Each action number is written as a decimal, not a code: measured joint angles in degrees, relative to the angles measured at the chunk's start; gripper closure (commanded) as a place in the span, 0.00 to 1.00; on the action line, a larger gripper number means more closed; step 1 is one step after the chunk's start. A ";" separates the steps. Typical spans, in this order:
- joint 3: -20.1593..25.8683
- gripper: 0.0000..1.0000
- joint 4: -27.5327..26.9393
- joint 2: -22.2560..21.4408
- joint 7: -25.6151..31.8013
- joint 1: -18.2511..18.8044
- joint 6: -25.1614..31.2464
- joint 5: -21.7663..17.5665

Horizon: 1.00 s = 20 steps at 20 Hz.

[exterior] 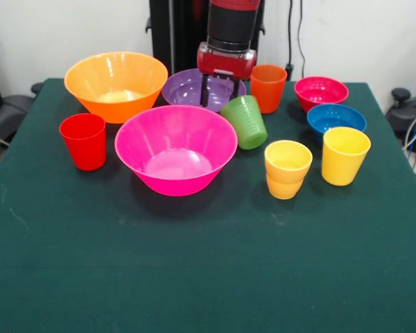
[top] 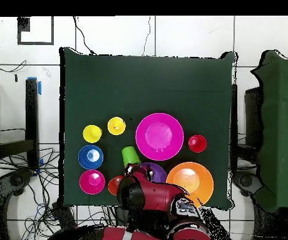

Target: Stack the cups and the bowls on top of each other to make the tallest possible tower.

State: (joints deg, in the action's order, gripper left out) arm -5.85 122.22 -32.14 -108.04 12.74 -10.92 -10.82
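Observation:
My gripper hangs open over the purple bowl, with its fingers apart and nothing between them. The green cup sits tilted on the table just in front of it; I cannot tell whether they touch. The hot pink bowl stands in front, the orange bowl at the left, with the red cup beside it. The orange cup, crimson-pink bowl, blue bowl and two yellow cups stand at the right. Nothing is stacked.
The dark green table spreads wide in front of the objects. In the overhead view the arm covers part of the purple bowl. Chairs and cables lie beyond the table edges.

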 measured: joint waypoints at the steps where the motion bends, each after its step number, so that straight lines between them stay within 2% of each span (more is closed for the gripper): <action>1: 0.09 0.00 0.06 -1.52 0.00 -0.01 1.70 -0.01; 7: 0.32 0.00 0.92 -7.94 0.00 -0.14 8.00 -0.05; 13: 0.49 0.00 1.64 -12.83 0.00 -0.94 12.05 -0.07; 20: 0.91 0.00 1.68 -13.46 0.00 -1.19 12.77 -0.07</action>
State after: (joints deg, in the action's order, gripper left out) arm -4.95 123.90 -45.60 -108.04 11.55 1.85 -10.89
